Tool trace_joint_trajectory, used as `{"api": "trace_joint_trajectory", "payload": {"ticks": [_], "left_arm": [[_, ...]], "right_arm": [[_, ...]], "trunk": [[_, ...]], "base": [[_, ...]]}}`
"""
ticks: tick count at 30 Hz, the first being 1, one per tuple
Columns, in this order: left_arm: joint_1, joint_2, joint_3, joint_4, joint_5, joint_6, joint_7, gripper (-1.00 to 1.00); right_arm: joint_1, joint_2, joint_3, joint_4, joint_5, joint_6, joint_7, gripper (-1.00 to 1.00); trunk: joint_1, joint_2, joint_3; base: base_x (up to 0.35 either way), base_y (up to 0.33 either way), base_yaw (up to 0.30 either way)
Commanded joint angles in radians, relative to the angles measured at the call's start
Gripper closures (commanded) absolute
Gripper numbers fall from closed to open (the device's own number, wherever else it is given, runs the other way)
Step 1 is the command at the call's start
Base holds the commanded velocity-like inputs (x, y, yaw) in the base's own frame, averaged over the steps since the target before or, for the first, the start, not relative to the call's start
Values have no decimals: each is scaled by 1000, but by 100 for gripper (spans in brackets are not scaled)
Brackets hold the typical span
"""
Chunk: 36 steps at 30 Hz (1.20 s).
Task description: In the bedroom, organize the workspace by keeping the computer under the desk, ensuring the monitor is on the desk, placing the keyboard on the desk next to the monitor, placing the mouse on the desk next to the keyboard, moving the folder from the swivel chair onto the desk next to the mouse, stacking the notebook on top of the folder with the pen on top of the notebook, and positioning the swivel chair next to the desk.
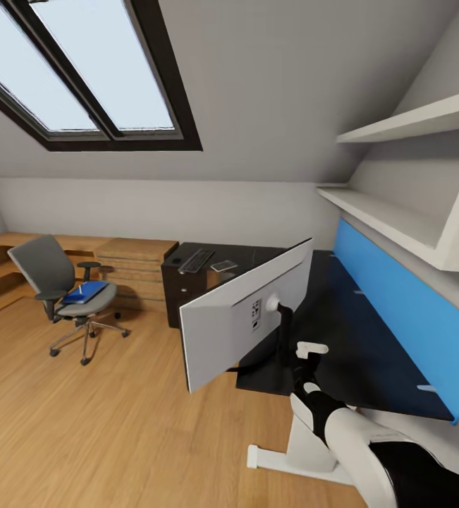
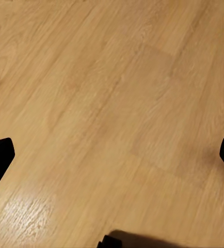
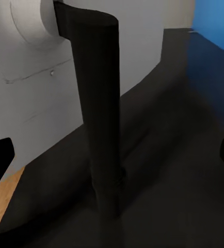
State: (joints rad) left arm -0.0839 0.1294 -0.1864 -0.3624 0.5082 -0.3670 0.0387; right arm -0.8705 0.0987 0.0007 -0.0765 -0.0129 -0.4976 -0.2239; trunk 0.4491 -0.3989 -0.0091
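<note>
Right wrist view puts the monitor's [image 3: 34,77] black stand arm [image 3: 99,113] dead ahead of your right end effector [image 3: 112,155], upright and running the height of the picture, with the fingertips spread wide to either side of it and not touching. In the head view the monitor [image 1: 247,317] stands at the near end of the desk [image 1: 356,339], white back toward you, its long axis running slantwise across the desk edge so one corner overhangs the floor [image 1: 102,423]; your right arm is the nearer one by far. Beyond it, the keyboard [image 1: 196,260] lies at the far end of the desk, well apart from the monitor. The swivel chair [image 1: 63,289] stands off on the floor with the blue folder [image 1: 84,292] on its seat. Your left end effector [image 2: 112,155] hangs wide apart over bare floor. The blue wall panel [image 1: 405,317] stands close behind the desk.
</note>
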Motion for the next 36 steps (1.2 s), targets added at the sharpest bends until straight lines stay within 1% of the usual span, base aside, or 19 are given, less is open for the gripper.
{"api": "trace_joint_trajectory", "payload": {"ticks": [1, 5, 6, 11, 16, 23, 31, 36], "left_arm": [[-1, 1, -8, 0, 7, -4, 4, -100], [-1, 1, -8, 0, 7, -5, 4, -100], [-1, 1, -8, 0, 8, -6, 4, -100], [-1, 1, -8, 0, 7, -7, 3, -100], [-1, 0, -9, 0, 7, -7, 3, -100], [-1, 0, -9, 0, 5, -7, 1, -100], [-1, -1, -10, 0, 4, -7, 1, -100], [-1, -1, -10, 0, 4, -7, 1, -100]], "right_arm": [[0, -2, 1, 2, 2, 2, -3, -100], [0, -4, 2, 3, 5, 42, -4, -100], [1, -6, 3, 3, 6, 98, -4, -100], [1, -7, 3, 3, 7, 133, -5, -100], [1, -20, 2, 2, 7, 197, -6, -100], [0, -23, 2, 1, 7, 210, -6, -100], [1, -24, 3, 0, 7, 212, -6, -100], [1, -24, 3, 1, 7, 211, -6, -100]], "trunk": [[1, -1, -1], [1, -1, -1], [1, -1, -1], [1, -1, -1], [1, -1, -1], [1, -1, -1], [1, -1, -1], [1, -1, -1]], "base": [[157, 0, 0], [74, 0, 0], [85, 0, 0], [168, 0, 0], [89, 0, 0], [229, 0, 0], [130, 0, 0], [48, 40, 0]]}}
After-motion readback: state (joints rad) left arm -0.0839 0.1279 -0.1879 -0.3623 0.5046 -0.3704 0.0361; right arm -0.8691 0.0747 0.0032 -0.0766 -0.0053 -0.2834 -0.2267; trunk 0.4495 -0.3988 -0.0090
